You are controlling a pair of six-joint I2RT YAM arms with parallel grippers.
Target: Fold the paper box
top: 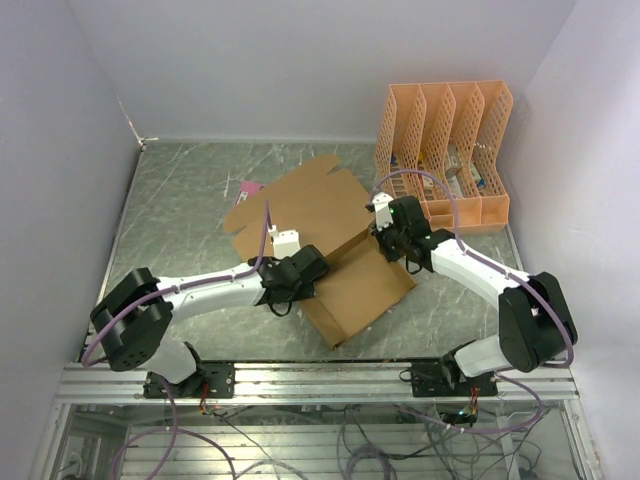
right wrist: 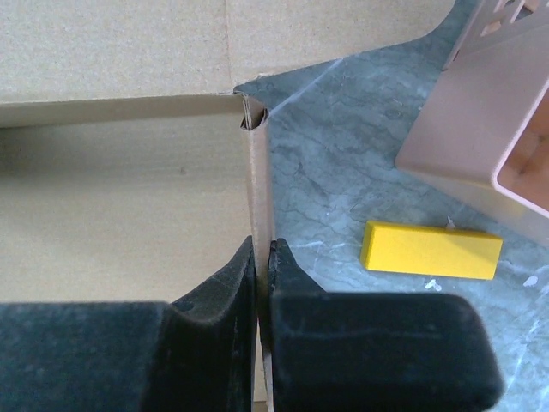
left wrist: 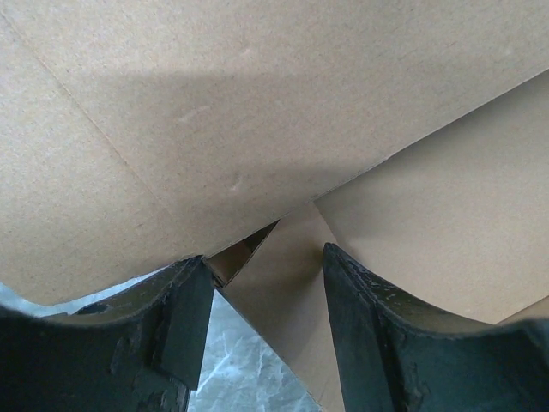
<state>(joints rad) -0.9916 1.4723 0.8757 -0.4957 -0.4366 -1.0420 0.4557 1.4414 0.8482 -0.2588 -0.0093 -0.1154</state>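
The paper box (top: 322,212) lies on a grey marbled table (top: 172,215) enclosed by pale walls (top: 300,60), the left gripper (left wrist: 268,287) gaping at its near-left edge, the right gripper (right wrist: 262,257) pinching its upright right-hand wall.

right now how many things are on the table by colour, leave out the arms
brown: 1, cardboard box
orange: 1, file rack
pink: 1, card
yellow: 1, block
total: 4, rack contents not counted

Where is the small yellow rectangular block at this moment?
In the right wrist view, the small yellow rectangular block lies on the grey marbled table, right of the brown cardboard box and near the orange lattice organizer.
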